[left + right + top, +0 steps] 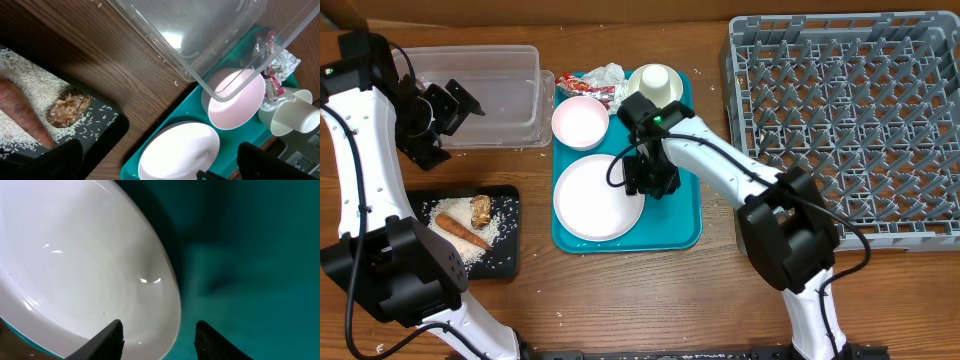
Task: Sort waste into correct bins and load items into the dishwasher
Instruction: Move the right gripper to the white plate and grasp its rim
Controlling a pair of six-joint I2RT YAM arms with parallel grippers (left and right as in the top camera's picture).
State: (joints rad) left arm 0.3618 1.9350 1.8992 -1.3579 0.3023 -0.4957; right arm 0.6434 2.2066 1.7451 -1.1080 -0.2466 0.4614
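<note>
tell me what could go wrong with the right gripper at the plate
1. The right gripper is open across the thin, glossy rim of the plate; a pinch there may slip on lifting.
2. The bowl sits close beside the plate on the tray, so tilting the plate could knock it.

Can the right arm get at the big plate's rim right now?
Probably yes. The right end effector is open, its fingers either side of the plate rim on the teal tray; nothing visible blocks it.
</note>
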